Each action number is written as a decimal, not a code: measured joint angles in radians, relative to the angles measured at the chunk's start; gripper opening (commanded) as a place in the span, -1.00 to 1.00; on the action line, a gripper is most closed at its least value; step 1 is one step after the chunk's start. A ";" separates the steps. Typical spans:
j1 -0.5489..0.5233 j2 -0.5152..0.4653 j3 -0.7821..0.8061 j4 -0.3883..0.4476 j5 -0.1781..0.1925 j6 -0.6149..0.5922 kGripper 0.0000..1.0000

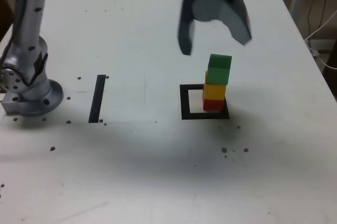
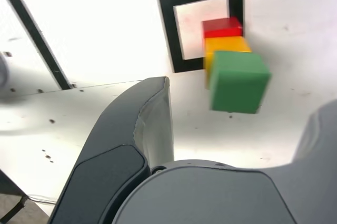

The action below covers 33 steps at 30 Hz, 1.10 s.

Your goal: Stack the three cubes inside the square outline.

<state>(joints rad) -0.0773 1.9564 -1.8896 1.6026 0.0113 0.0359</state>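
In the exterior view, the three cubes are standing as one column on the white tabletop (image 1: 131, 171): the red cube (image 1: 212, 104) is sitting at the bottom, the yellow cube (image 1: 215, 91) is resting on it, and the green cube (image 1: 219, 69) is sitting on top (shifted a little toward the exterior view's right, so the column is looking slightly uneven). The stack is standing at the corner of the square outline (image 1: 185, 103) that lies toward the exterior view's right and nearest the camera, with the red cube overlapping the black frame rather than sitting centred in the white middle. The tool (image 1: 213, 47) is hanging above the stack with its two dark fingers spread wide apart, touching nothing and holding nothing. Toward the exterior view's left, a straight black strip (image 1: 98, 98) is lying on the tabletop, and beyond it the arm's silver base (image 1: 29, 84) is standing near the edge.

In the wrist view, the camera is looking down past the tool's fingers (image 2: 142, 129), which are standing apart with open space between them. The green cube (image 2: 238, 80) is showing its top face (a little blurred), with the yellow cube (image 2: 227, 45) and the red cube (image 2: 221, 26) peeking out beneath it. The square outline (image 2: 169, 29) is showing its white centre mostly uncovered, and the black strip (image 2: 37, 37) is lying well apart from it.
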 measured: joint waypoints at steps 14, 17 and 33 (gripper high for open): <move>0.000 -0.270 0.439 -0.087 0.030 -0.086 1.00; 0.000 -0.324 0.536 -0.161 0.028 -0.099 1.00; 0.015 -0.432 1.049 -0.466 0.029 -0.129 1.00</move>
<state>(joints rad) -0.0623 1.5246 -0.8407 1.1363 0.0405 -0.0933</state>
